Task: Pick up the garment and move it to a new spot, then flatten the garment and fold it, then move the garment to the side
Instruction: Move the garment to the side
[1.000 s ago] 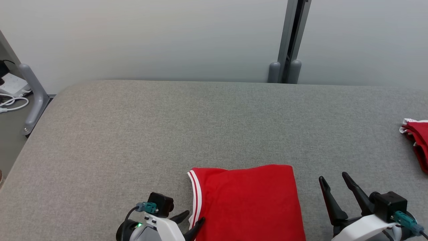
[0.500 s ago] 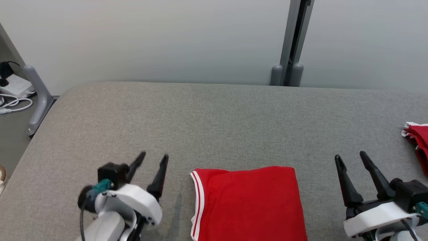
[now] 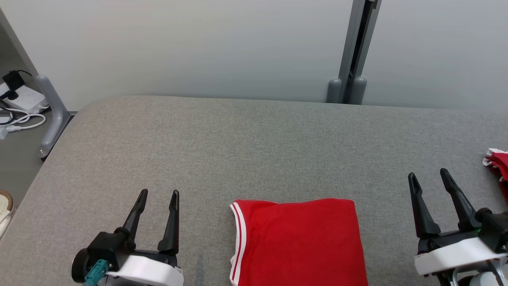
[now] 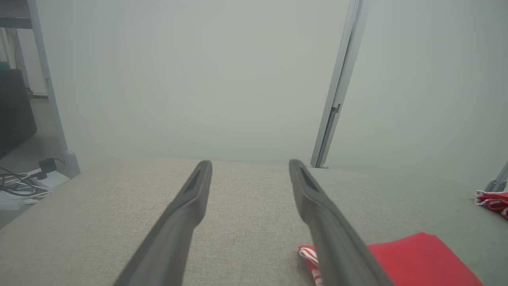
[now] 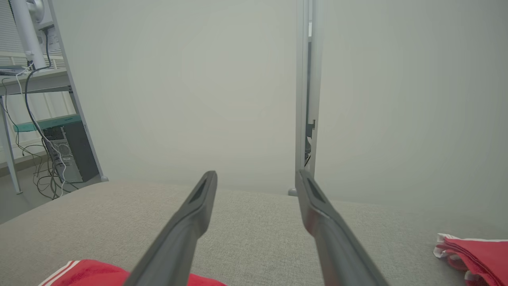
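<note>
**Head view, with both wrist views.** The garment (image 3: pixel 297 242), a red piece with white-striped trim along its left edge, lies folded into a neat rectangle on the grey fabric-covered counter (image 3: pixel 246 143), roughly midway between my two arms. I take it as the landmark here.

The left gripper (image 3: pixel 159 193) stands to the left of the garment, apart from the striped edge. Its jaws are spread wide and hold nothing. The right gripper (image 3: pixel 427 174) stands to the right of the garment, somewhat further off, likewise released and empty. Both sets of fingers point away from me, toward the wall (image 3: pixel 198 47) behind the garment, and neither touches cloth.

I read this posture as deliberate. With the jaws spread and set clear on either side, nothing drags on the fold, and the flat stack holds its shape by its own weight.

A second red cloth (image 3: pixel 498 163) with white trim lies bunched well to the right of the garment, beyond the right gripper, and touches neither.

Judged from how things lie, flattening and folding look done, and the step left is moving the garment to the side. For that I would want a grip low along one edge, taking all the layers. A pinch on the top layer alone would likely open the fold.
</note>
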Available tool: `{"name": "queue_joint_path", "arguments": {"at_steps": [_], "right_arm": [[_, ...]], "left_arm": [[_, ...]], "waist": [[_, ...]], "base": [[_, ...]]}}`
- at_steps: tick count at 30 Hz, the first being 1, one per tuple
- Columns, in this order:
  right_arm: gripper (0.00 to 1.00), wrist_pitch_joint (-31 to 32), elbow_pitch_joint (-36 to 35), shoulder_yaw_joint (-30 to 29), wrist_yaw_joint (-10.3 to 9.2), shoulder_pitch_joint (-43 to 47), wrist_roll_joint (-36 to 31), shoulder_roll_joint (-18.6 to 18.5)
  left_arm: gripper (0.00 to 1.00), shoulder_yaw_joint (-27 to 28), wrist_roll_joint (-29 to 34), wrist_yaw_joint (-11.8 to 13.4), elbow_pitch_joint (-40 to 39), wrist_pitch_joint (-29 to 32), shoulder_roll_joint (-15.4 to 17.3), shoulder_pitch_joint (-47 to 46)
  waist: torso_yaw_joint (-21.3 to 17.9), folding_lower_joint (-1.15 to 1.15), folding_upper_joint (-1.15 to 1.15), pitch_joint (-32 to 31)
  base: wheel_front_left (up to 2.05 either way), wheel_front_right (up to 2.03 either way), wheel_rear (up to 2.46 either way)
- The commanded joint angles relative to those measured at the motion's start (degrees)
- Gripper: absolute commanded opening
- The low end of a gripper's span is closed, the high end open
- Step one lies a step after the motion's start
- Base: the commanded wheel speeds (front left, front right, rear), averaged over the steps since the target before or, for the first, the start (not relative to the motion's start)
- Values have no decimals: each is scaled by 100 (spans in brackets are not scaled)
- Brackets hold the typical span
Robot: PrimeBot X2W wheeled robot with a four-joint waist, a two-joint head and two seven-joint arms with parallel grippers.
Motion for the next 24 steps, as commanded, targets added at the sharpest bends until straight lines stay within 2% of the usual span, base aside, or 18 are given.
{"name": "queue_joint_path", "arguments": {"at_steps": [1,2,8,24], "right_arm": [[100,-25,-24,-26,0,42,-42,21],[100,-25,-2,-80,0,67,-11,67],[100,-25,72,-140,0,122,1,164],[100,-25,174,-136,0,90,40,148]], "left_arm": [[100,128,135,-107,-52,-15,-43,74],[100,315,310,-261,-85,-15,-130,163],[100,553,533,-473,-78,-15,-239,250],[100,397,359,-320,-153,-16,-242,181]], "waist": [[4,0,0,3],[8,0,0,4],[9,0,0,-2],[-26,0,0,-37]], "base": [[0,0,0],[0,0,0],[0,0,0],[0,0,0]]}}
